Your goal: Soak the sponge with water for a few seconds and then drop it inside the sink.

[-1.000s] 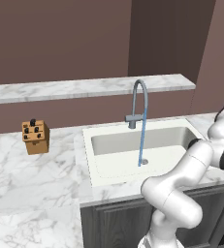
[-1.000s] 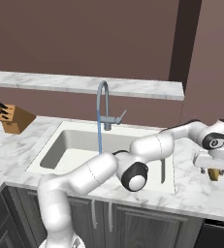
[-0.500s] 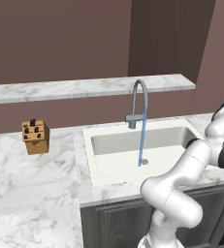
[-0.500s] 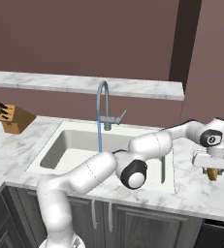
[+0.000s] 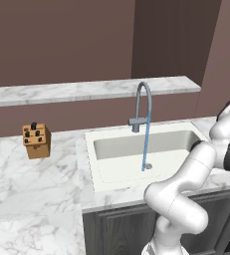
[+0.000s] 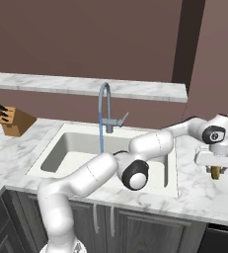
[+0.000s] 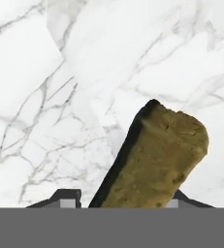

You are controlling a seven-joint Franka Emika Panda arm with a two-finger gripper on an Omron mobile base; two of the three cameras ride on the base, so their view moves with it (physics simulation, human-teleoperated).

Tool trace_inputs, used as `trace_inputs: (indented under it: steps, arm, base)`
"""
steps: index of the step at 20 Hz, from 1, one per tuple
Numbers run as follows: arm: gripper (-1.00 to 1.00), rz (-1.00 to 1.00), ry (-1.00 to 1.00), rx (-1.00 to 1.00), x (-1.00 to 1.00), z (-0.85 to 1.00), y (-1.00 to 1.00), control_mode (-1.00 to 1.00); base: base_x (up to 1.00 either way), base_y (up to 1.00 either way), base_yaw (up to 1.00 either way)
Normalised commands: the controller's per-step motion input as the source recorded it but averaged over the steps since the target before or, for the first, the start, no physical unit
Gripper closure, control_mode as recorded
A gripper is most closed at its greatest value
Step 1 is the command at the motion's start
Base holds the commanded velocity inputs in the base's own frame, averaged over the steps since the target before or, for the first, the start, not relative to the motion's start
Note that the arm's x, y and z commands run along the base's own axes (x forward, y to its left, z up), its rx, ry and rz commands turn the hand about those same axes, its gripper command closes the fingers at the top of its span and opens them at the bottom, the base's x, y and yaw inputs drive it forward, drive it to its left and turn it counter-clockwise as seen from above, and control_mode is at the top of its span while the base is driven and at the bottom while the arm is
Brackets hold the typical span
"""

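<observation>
The sponge (image 7: 157, 155), yellow-green with a dark green edge, is held in my gripper just above the marble counter to the right of the sink (image 6: 170, 184). My gripper (image 6: 215, 174) points down over it, and the sponge (image 6: 215, 172) peeks out below the hand. In the hand view the gripper (image 7: 128, 199) has a finger on either side of the sponge. Both fingers are against it, so the jaws are closed on it. The water (image 6: 101, 138) runs from the faucet in a thin blue stream into the sink (image 5: 89, 164), well to the left of the gripper.
A grey arched faucet (image 5: 142, 107) stands behind the basin. A brown knife block (image 5: 36, 141) sits on the counter far left. A marble shelf (image 6: 86, 85) runs along the back wall. My own arm (image 6: 150, 143) stretches across the sink's right side.
The jaws have narrowed around the sponge. The hand has risen slightly with it. The water stream stays as it was.
</observation>
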Motion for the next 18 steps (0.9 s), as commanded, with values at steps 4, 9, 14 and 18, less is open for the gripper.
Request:
trace_inputs:
  steps: [4, 9, 14, 18]
  arm:
    - [1.00, 0.00, -0.06, 0.02, -0.02, 0.46, 0.26, -1.00]
    - [1.00, 0.00, -0.06, 0.00, -0.15, 0.16, 0.65, -1.00]
    - [1.00, 0.04, -0.09, 0.00, -0.41, 0.00, 0.86, -1.00]
    - [1.00, 0.07, -0.14, 0.00, -0.48, 0.00, 0.94, -1.00]
  base:
    - [0.00, 0.00, 0.00]
    - [0.00, 0.00, 0.00]
    - [0.00, 0.00, 0.00]
    - [0.00, 0.00, 0.00]
